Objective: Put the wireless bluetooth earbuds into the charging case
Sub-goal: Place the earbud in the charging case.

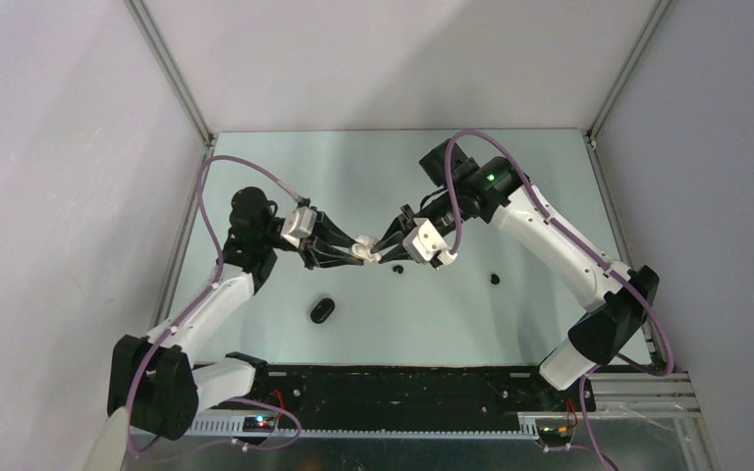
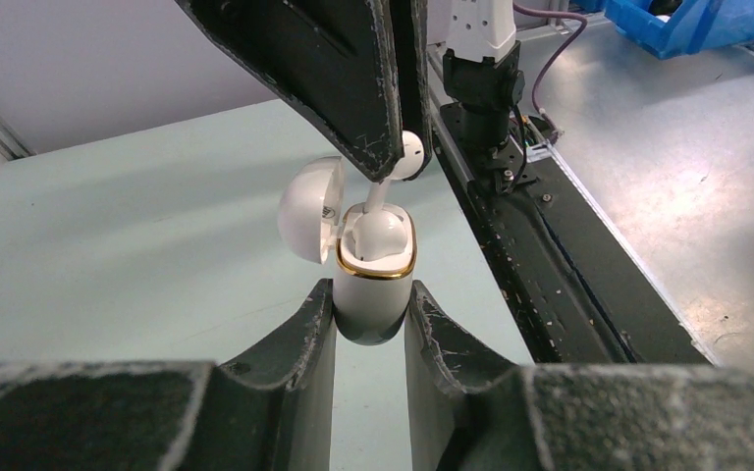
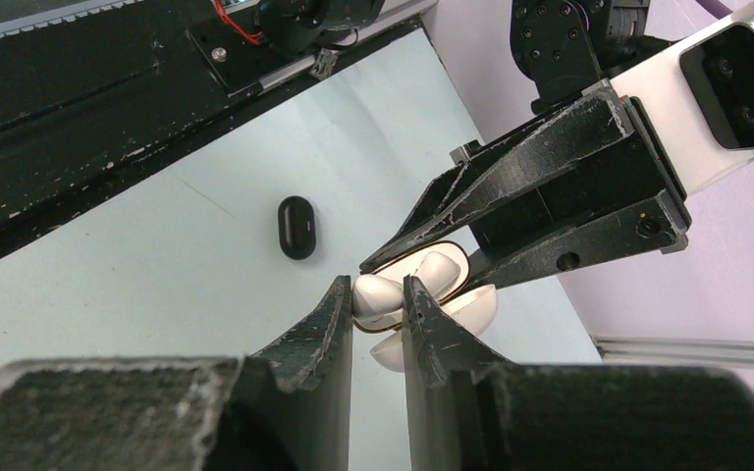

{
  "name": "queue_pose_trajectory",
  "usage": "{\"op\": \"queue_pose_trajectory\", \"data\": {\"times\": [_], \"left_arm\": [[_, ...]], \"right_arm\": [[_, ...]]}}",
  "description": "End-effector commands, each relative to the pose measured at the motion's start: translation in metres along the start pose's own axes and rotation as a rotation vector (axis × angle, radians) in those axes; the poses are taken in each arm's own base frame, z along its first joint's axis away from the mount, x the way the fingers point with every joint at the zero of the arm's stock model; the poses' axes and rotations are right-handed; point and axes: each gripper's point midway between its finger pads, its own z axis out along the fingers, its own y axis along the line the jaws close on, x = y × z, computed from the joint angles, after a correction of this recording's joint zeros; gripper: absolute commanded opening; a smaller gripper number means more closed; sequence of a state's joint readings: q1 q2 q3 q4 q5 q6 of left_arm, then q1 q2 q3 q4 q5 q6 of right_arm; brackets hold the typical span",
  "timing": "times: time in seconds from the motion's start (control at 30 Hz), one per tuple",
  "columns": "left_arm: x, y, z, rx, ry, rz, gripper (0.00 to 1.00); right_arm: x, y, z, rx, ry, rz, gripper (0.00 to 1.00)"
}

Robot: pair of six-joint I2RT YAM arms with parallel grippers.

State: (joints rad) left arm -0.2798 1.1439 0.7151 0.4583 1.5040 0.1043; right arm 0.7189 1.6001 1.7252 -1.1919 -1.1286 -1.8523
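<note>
My left gripper [image 2: 373, 306] is shut on the body of the white charging case [image 2: 375, 285], which has a gold rim and an open lid [image 2: 311, 208]. One white earbud [image 2: 378, 234] sits in the case. My right gripper [image 3: 378, 294] is shut on the other white earbud [image 3: 375, 291] and holds it at the case's mouth, its stem pointing down into the case [image 2: 410, 155]. In the top view both grippers meet above mid-table, left [image 1: 353, 251] and right [image 1: 385, 245]. Two black earbuds [image 1: 399, 269] [image 1: 495, 279] lie on the table.
A closed black case [image 1: 322, 311] lies on the table near the left arm and also shows in the right wrist view [image 3: 296, 227]. A black rail [image 1: 403, 383] runs along the near edge. Grey walls close in the table's left, right and back sides.
</note>
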Motion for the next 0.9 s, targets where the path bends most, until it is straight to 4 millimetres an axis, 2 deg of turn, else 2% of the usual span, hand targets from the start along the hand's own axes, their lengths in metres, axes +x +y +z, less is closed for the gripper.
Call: {"op": "queue_pose_trajectory", "data": {"times": [0.0, 0.2, 0.43, 0.77, 0.87], "left_arm": [[-0.011, -0.007, 0.002, 0.021, -0.007, 0.101, 0.0], [-0.01, -0.008, 0.003, 0.039, -0.009, 0.108, 0.0], [-0.008, -0.01, 0.005, 0.044, -0.01, 0.102, 0.0], [-0.006, -0.011, 0.005, 0.05, -0.01, 0.097, 0.0], [-0.005, -0.012, 0.005, 0.055, -0.01, 0.095, 0.0]], "right_arm": [[0.001, 0.002, -0.001, -0.019, 0.016, 0.031, 0.06], [-0.005, 0.012, 0.0, -0.101, -0.012, 0.038, 0.06], [-0.001, 0.012, 0.001, -0.131, -0.004, 0.057, 0.06], [0.011, 0.009, 0.003, -0.143, 0.033, 0.062, 0.11], [0.014, 0.007, 0.003, -0.14, 0.043, 0.061, 0.16]]}}
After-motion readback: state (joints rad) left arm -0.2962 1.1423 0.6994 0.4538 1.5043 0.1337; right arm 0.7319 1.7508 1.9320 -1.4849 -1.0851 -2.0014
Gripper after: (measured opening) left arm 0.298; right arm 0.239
